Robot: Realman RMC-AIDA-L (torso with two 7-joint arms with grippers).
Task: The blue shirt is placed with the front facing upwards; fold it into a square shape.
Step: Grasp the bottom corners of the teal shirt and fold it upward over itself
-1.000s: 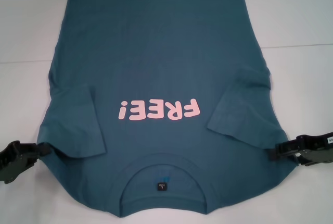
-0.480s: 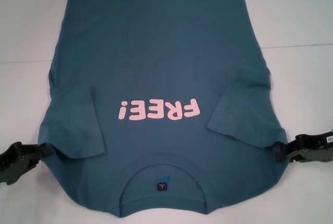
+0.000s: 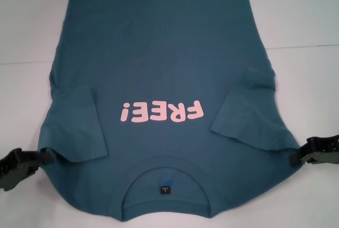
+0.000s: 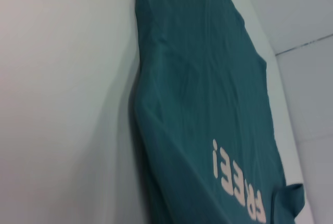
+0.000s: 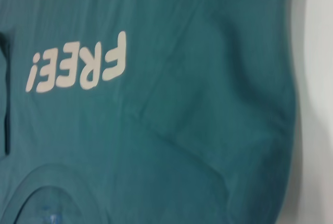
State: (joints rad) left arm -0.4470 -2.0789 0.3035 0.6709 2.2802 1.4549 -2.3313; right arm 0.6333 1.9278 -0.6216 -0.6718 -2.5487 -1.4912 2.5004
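Item: blue shirt (image 3: 159, 63), print up, sleeves folded inward. We flank it: left gripper (image 3: 21, 166), right gripper (image 3: 318, 152) beside the shoulders; the left is closed on the shirt edge, the right is nearly shut, whether still closing we cannot tell.

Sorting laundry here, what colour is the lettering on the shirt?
Pink lettering on the blue shirt, clearest in the head view.

The blue shirt (image 3: 159, 79) lies flat, filling mid-frame, front up, both sleeves folded inward, collar at the bottom edge.
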